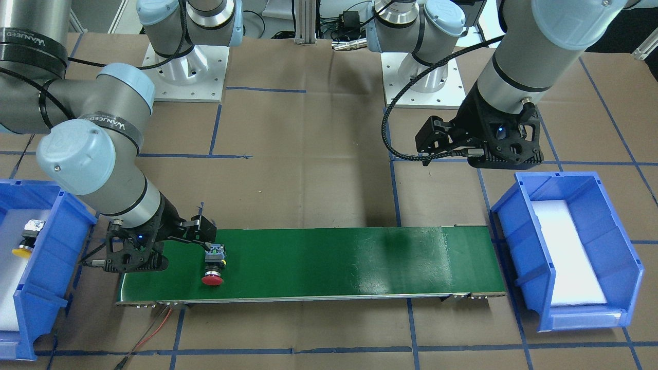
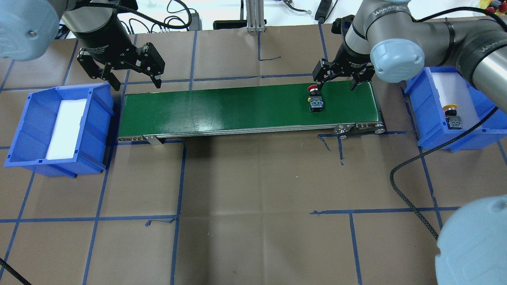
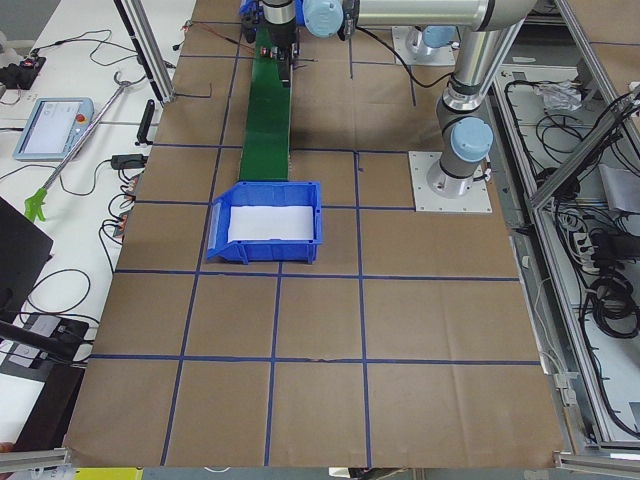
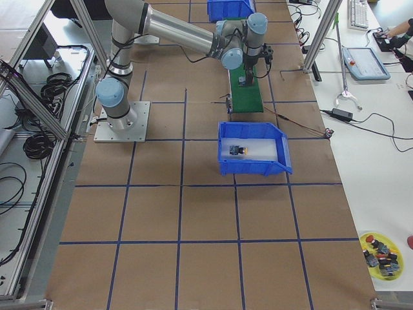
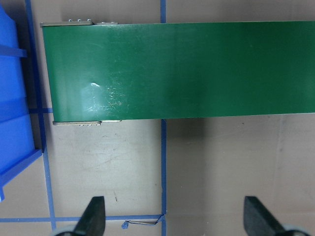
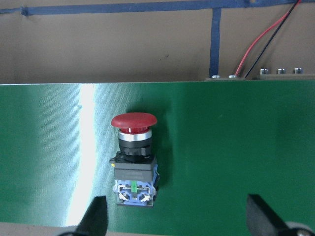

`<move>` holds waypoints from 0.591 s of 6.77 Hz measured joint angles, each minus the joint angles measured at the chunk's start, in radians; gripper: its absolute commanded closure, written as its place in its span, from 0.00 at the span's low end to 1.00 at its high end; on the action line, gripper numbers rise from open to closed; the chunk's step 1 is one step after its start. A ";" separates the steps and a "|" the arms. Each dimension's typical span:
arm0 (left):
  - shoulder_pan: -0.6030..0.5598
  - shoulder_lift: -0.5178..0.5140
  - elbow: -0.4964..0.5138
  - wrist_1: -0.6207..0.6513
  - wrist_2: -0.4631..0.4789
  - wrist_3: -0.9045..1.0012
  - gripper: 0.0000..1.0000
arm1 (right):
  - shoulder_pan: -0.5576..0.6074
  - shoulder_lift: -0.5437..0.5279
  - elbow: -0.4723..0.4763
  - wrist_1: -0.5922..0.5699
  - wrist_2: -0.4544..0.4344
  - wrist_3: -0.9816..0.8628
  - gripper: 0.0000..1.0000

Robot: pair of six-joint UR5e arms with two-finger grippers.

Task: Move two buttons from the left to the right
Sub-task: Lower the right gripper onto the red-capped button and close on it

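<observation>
The red-capped button (image 2: 315,101) lies on its side near the right end of the green conveyor belt (image 2: 237,107). In the right wrist view it (image 6: 134,157) lies between and ahead of my fingertips, cap pointing away. My right gripper (image 2: 336,82) hovers over it, open and empty, its fingers (image 6: 96,219) clear of the button. The yellow-capped button (image 2: 451,114) lies in the blue bin on my right (image 2: 420,118). My left gripper (image 2: 138,84) is open and empty, above the table near the belt's left end (image 5: 74,73).
A blue bin (image 2: 23,130) with only a white foam liner stands at the belt's left end. Red and black wires (image 6: 266,39) run off the belt's right end. Blue tape lines cross the brown table cover (image 2: 253,198).
</observation>
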 measured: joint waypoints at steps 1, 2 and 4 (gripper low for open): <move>0.000 0.000 0.000 0.001 0.000 0.000 0.00 | 0.000 0.023 -0.002 -0.006 0.003 0.000 0.01; 0.000 0.000 0.000 0.001 0.000 -0.001 0.00 | 0.000 0.044 -0.002 -0.021 0.005 0.000 0.01; 0.000 0.000 0.000 0.001 0.000 0.000 0.00 | 0.000 0.074 -0.002 -0.052 0.005 -0.001 0.02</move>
